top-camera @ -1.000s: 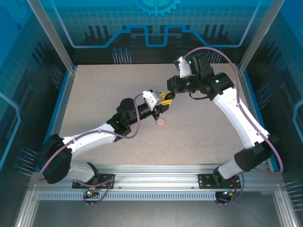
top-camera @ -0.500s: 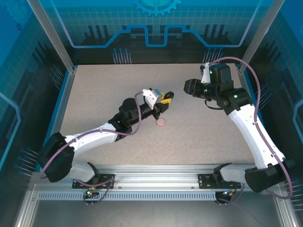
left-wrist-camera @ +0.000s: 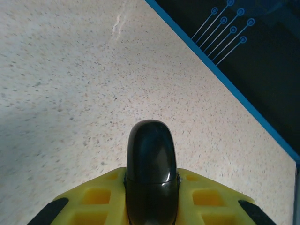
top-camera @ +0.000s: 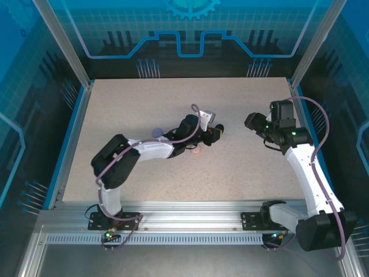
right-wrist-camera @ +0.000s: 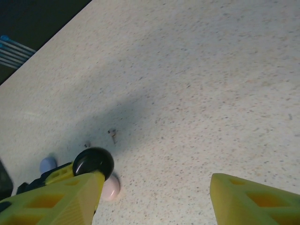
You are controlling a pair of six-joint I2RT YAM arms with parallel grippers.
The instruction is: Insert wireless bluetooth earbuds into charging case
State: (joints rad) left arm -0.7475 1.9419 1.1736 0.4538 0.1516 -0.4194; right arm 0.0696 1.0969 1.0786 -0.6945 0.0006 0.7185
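Speckled beige tabletop (top-camera: 144, 104) spans the centre of the top view. Blue edging (top-camera: 68, 144) runs along the 9 o'clock side, and likewise at 3 o'clock. Aluminium posts (top-camera: 61, 40) rise at 10 and 2 o'clock. Blue backdrop panel (top-camera: 115, 29) stands at 12 o'clock, printed with circuit lines and a gear motif (top-camera: 190, 7). Slotted aluminium rail (top-camera: 190, 238) lies at 6 o'clock. Left wrist view: pale scuff (left-wrist-camera: 118, 23) on the tabletop at 11 o'clock; dark wall with blue circuit traces (left-wrist-camera: 225, 26) at 1 o'clock.

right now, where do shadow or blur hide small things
Right wrist view: soft shadow crosses the table over tiny dark specks; near yellow fingers blurred. Left wrist view: black case sharp, faint sheen. Top external view: evenly lit.
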